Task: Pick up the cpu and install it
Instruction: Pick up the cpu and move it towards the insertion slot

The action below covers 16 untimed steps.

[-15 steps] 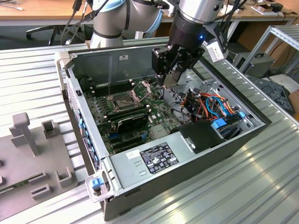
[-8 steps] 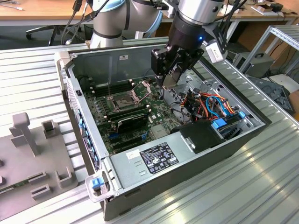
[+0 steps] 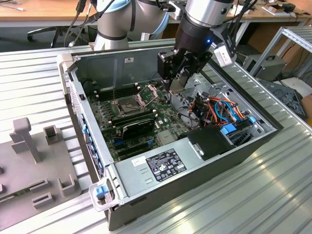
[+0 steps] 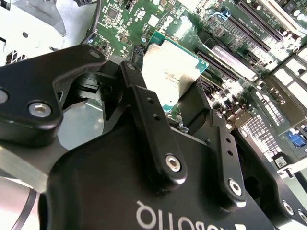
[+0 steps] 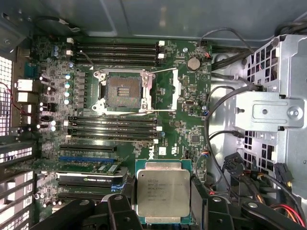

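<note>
First wrist view has the cpu [image 5: 163,192] clamped by its edges in the jaws, hanging level above the motherboard [image 5: 192,129], apart from the empty socket [image 5: 123,91]. Its hinged frame [image 5: 173,88] lies swung open, presumably so the cpu can drop in flat.

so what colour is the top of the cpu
The cpu has a dull silver-grey metal top with a thin green rim, clearest in the first wrist view.

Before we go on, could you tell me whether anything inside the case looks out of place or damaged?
Nothing looks damaged or spilled. The socket stands open and empty, while the cpu is held in the pincer above the board, apart from the socket.
</note>
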Each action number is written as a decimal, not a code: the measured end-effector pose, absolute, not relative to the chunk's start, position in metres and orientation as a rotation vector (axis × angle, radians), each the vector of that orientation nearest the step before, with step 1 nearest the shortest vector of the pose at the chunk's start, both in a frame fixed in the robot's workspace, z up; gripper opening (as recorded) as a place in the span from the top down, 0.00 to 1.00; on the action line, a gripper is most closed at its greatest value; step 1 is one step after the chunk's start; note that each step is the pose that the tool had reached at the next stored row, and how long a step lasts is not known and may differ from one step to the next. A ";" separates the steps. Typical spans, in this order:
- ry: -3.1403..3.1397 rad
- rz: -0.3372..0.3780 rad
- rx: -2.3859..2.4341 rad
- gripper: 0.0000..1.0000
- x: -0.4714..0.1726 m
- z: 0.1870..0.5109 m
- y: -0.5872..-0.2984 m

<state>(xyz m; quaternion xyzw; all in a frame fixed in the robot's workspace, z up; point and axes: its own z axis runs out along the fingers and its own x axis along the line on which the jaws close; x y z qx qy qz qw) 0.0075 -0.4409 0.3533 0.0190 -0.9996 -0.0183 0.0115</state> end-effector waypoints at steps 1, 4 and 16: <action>-3.118 -0.057 0.059 0.45 0.008 0.353 -0.441; -3.118 -0.057 0.059 0.45 0.007 0.352 -0.441; -3.118 -0.057 0.059 0.45 0.007 0.348 -0.441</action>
